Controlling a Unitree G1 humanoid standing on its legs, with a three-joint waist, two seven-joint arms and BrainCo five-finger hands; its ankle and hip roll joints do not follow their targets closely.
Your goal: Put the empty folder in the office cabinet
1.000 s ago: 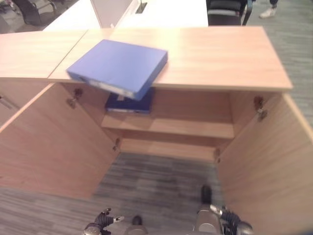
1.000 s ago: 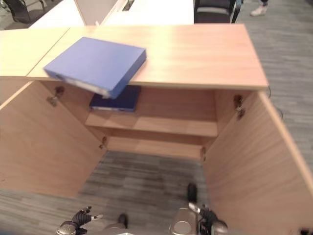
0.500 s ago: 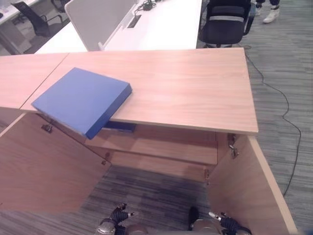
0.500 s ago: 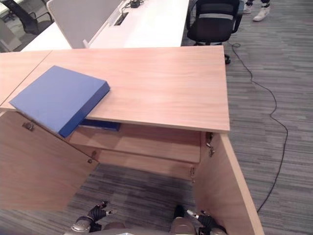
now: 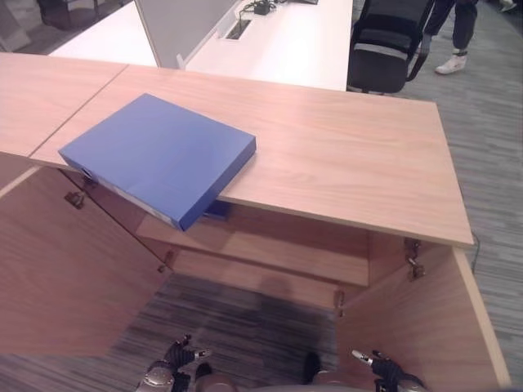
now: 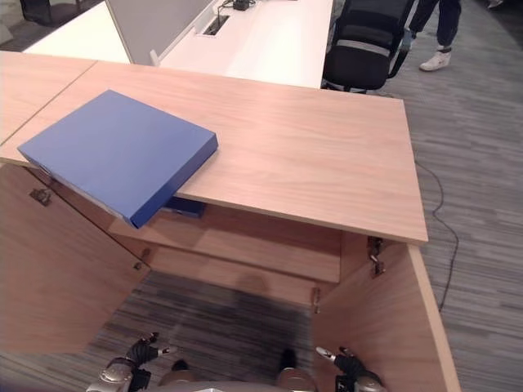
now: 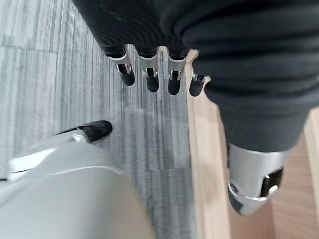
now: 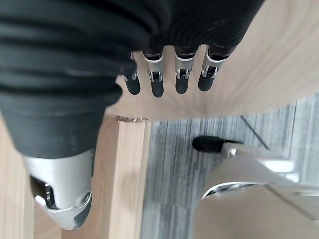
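A blue folder (image 5: pixel 159 155) lies flat on the wooden cabinet top (image 5: pixel 343 163), at its left end, with one corner hanging over the front edge. Under that corner, a second dark blue folder (image 5: pixel 217 211) sits on the cabinet's inner shelf (image 5: pixel 278 251), mostly hidden. Both cabinet doors stand swung out. My left hand (image 5: pixel 176 358) hangs low near the carpet in front of the left door, fingers (image 7: pixel 151 75) straight and holding nothing. My right hand (image 5: pixel 381 367) hangs low by the right door, its fingers (image 8: pixel 165 78) straight and holding nothing too.
The open left door (image 5: pixel 65 278) and right door (image 5: pixel 421 335) flank the carpet strip in front of the cabinet. A neighbouring cabinet top (image 5: pixel 37 90) adjoins on the left. Behind are a white desk (image 5: pixel 270 41), a black chair (image 5: pixel 384 49) and a person's legs (image 5: pixel 453 28).
The camera has shifted, so the whole picture moved. The blue folder stays on the cabinet top and both hands stay low and empty.
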